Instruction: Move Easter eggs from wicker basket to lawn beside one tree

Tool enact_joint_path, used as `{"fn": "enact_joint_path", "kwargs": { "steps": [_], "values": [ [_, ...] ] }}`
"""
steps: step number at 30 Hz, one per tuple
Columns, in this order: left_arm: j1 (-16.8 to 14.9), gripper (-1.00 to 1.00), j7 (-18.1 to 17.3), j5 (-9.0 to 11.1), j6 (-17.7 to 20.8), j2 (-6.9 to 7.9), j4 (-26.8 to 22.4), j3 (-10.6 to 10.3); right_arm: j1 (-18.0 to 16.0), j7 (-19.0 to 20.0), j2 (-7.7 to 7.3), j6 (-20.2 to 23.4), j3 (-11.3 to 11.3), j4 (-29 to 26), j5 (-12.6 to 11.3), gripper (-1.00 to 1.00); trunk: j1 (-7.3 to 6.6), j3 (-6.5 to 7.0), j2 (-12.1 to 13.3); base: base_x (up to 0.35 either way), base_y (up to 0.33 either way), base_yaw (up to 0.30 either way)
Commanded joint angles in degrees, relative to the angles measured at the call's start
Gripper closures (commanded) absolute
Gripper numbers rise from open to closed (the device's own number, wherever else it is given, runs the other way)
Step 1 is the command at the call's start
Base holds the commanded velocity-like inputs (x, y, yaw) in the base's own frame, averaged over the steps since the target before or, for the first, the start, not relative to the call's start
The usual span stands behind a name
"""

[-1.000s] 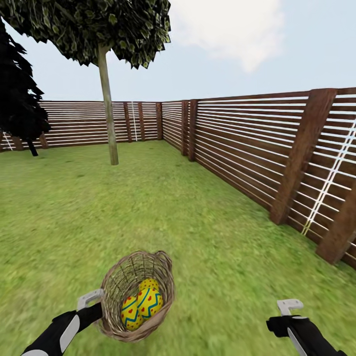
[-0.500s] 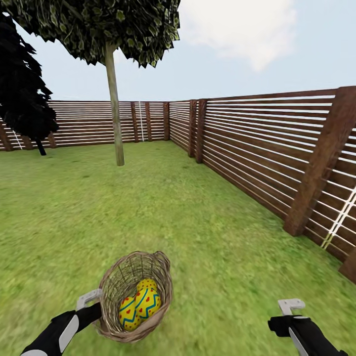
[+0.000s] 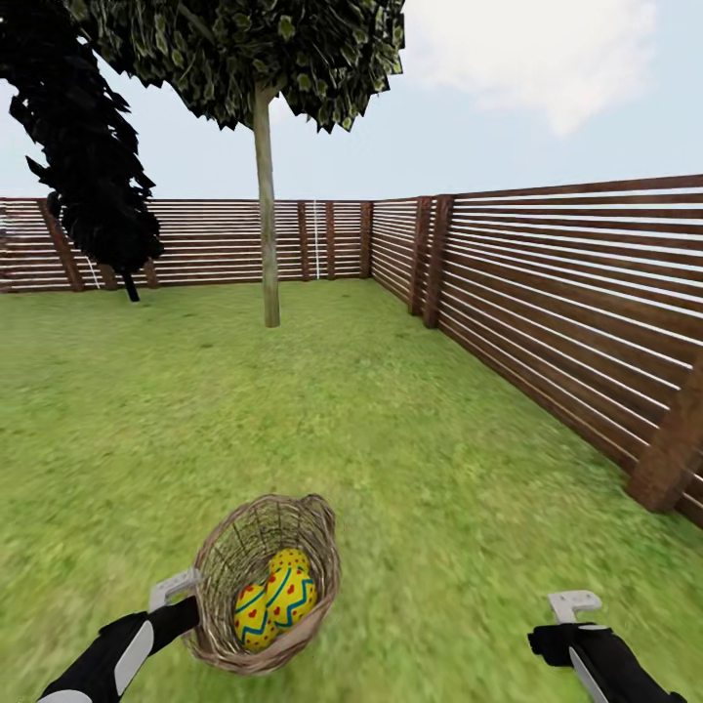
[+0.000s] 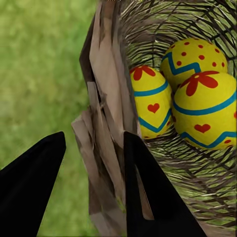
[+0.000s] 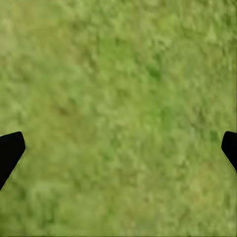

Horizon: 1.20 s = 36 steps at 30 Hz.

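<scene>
My left gripper (image 4: 94, 163), at 7 o'clock in the head view, pinches the basket (image 3: 234, 557) wall: one finger (image 4: 148, 192) lies inside the rim, the other (image 4: 29, 177) outside, with the woven wall between them. The basket is tilted, its mouth turned toward me. Inside it lie three eggs (image 4: 202, 103), yellow with blue zigzag bands and red marks, touching one another; in the head view two show clearly and a third peeks behind them (image 3: 275, 596).

My right gripper (image 3: 574, 607), at 5 o'clock, holds nothing; in the right wrist view its fingertips (image 5: 10, 150) stand wide apart over bare grass.

The lawn (image 3: 391, 439) runs from the basket out to 12 o'clock. There, well apart from the basket, stands the tree (image 3: 266, 234) with a thin pale trunk. At 11 o'clock stands a dark tree (image 3: 93, 166). A slatted brown fence (image 3: 547, 293) closes the yard from 10 o'clock round to 3 o'clock.
</scene>
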Motion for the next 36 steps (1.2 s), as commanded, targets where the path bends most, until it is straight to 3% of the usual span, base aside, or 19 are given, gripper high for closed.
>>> {"fn": "enact_joint_path", "kwargs": {
  "steps": [1,25,36],
  "values": [
    [-0.05,1.0,-0.25,0.51,0.46,-0.05,-0.11,0.43,-0.03,-0.23,-0.08,0.27,0.22,-0.05,-0.41,-1.0,0.03,-0.06,-0.03,0.342,0.0,0.288],
    [-0.05,1.0,-0.16,0.59,0.4,0.12,-0.18,0.49,-0.04,-0.23,-0.08,0.27,0.13,-0.04,-0.41,-1.0,0.03,0.02,-0.03,0.342,0.0,0.285],
    [-0.05,1.0,-0.16,0.59,0.41,0.11,-0.18,0.49,-0.04,-0.14,-0.08,0.27,0.22,0.03,-0.41,-1.0,0.03,0.66,-0.03,0.342,0.0,0.027]
  ]
}}
